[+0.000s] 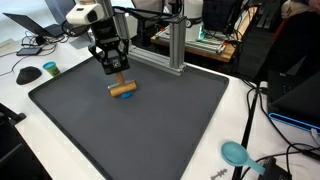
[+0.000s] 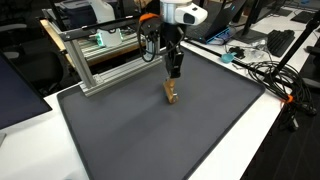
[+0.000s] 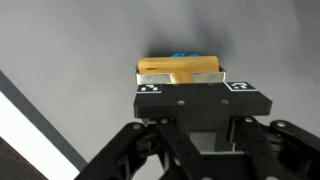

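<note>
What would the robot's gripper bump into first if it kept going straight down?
The gripper is shut on a wooden roller. Going straight down, that roller would probably press onto the blue lump under it first; how near the mat is, I cannot tell.

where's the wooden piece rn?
In both exterior views the wooden piece sits in the tool's grip, low over the dark mat, toward the edge nearest the aluminium frame.
</note>
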